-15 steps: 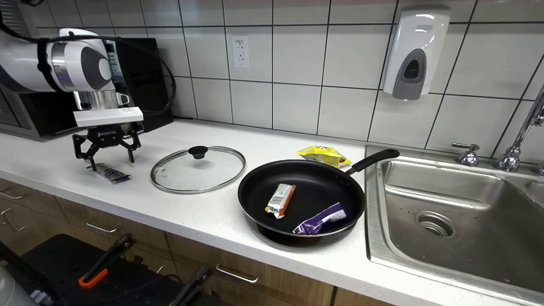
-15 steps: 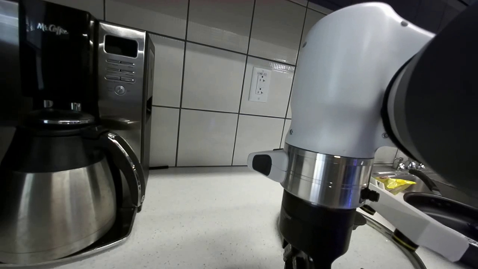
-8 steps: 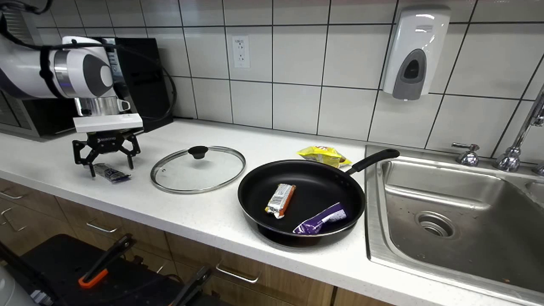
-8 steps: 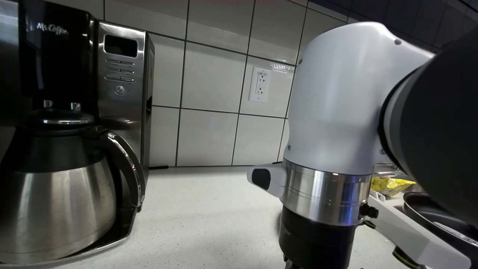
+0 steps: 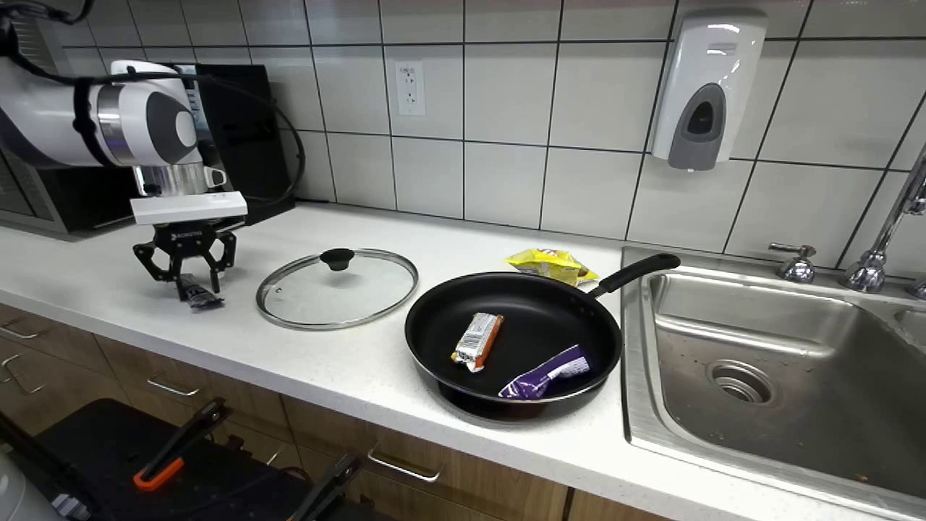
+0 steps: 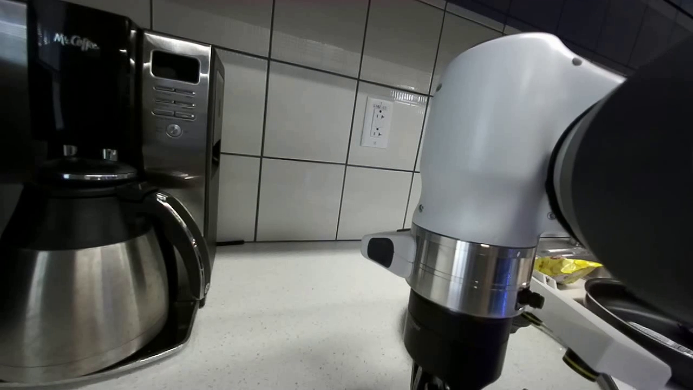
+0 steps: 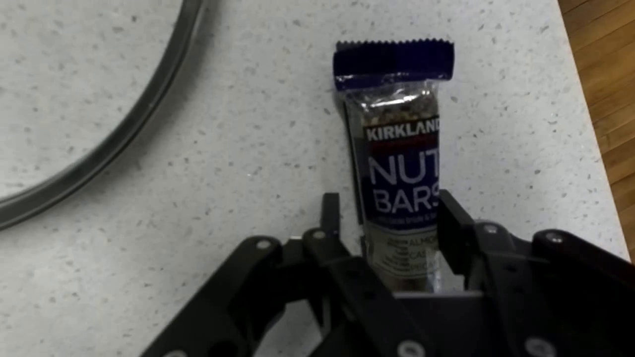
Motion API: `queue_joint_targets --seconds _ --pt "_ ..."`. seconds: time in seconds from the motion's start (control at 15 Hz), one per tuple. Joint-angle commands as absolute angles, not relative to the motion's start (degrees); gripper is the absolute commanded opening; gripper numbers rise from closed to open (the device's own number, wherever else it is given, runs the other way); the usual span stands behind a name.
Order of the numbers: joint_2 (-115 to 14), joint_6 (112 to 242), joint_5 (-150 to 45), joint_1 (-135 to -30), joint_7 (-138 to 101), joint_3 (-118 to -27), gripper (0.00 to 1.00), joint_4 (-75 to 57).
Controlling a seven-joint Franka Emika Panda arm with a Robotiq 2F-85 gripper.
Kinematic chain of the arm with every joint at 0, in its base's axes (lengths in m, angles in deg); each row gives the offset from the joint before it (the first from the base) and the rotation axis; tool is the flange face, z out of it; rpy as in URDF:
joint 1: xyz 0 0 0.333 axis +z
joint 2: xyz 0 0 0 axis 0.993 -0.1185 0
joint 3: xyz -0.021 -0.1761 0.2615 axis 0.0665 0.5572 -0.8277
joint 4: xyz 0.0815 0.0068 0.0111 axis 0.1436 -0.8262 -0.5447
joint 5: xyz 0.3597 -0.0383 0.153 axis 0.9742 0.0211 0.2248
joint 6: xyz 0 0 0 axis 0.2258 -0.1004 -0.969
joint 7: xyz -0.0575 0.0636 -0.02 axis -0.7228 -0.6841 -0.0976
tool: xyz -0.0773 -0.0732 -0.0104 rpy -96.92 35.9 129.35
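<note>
White counter (image 5: 347, 358) stretches across an exterior view, and a little nut bar (image 5: 203, 298) lies flat near its front edge, well apart from the sink (image 5: 642, 376). The robot's gripper (image 5: 197, 292) is down around it, with one finger on each side. A glass lid (image 5: 337, 297) lies close by, and past that sits a black pan (image 5: 539, 311) with an orange snack (image 5: 478, 341) and a purple snack (image 5: 548, 374) in it. In an exterior view, the big white arm (image 6: 487, 146) stands beside a silver coffee pot (image 6: 92, 298), and the bar does not show. In the wrist view, the black fingers (image 7: 452, 228) stand apart. The one nearer the front edge seems to touch the bar's long side, but a gap shows by its partner, so nothing is gripped. The bar looks light and firm in the middle, with a slick, crinkly wrap and a thin, floppy blue end. Nuts can crumble, so a gentle squeeze across the middle, on both long sides, seems best.
</note>
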State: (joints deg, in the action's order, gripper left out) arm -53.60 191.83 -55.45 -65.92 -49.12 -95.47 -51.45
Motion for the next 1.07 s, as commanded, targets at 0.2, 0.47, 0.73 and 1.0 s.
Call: queue_joint_targets --seconds 0.2,0.47,0.73,1.0 --pt "-49.04 192.91 -57.61 -67.89 -45.19 -93.39 0.02 -53.87" --pt "-44.69 191.63 -60.92 -68.51 -43.24 -90.44 0.03 -54.19" --pt "-40.06 190.92 -64.32 -69.4 -41.06 -87.73 0.04 -54.88" --pt "-35.37 188.93 -66.75 -71.03 -36.78 -84.99 0.04 -56.57"
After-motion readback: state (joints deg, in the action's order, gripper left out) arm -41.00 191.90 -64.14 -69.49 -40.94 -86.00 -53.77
